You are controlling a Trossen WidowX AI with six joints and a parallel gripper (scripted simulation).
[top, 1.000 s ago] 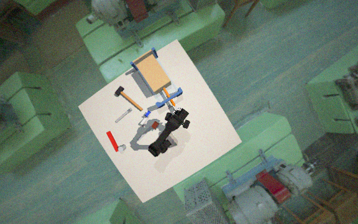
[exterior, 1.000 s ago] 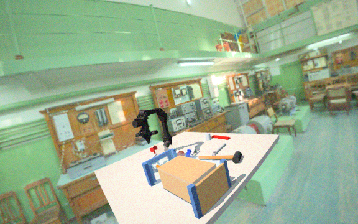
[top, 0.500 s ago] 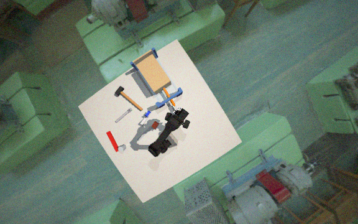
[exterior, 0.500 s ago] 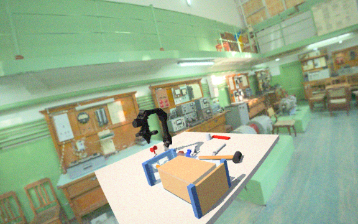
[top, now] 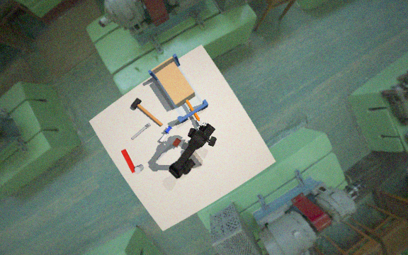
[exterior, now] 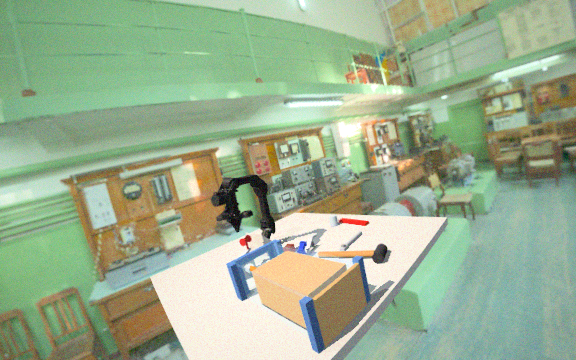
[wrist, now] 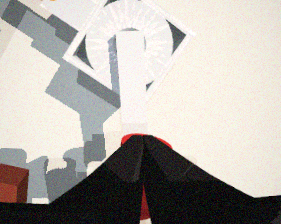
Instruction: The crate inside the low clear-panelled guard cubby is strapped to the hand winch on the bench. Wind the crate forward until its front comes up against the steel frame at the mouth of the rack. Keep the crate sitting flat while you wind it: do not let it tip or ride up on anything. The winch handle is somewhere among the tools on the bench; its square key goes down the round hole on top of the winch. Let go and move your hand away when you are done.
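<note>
The tan crate (top: 173,83) (exterior: 298,272) sits flat in the cubby, a gap between its front and the blue frame (top: 193,112) (exterior: 238,281) at the mouth. An orange strap (top: 193,110) runs from the crate through the frame. The winch (wrist: 97,47) shows a pale round drum in a square housing. The handle's white arm (wrist: 133,85) reaches from the winch top toward me and ends at a red knob (exterior: 245,240) (wrist: 145,207). My gripper (exterior: 238,229) (wrist: 141,144) is shut and empty, above the knob, which its fingers partly cover in the wrist view.
A black-headed hammer (top: 149,114) (exterior: 346,254), a grey tool (top: 140,132) (exterior: 352,240), a blue piece (top: 168,129) (exterior: 302,246), a brown-red block (top: 177,142) (wrist: 8,184) and a red-handled tool (top: 127,161) (exterior: 354,222) lie to one side of the arm.
</note>
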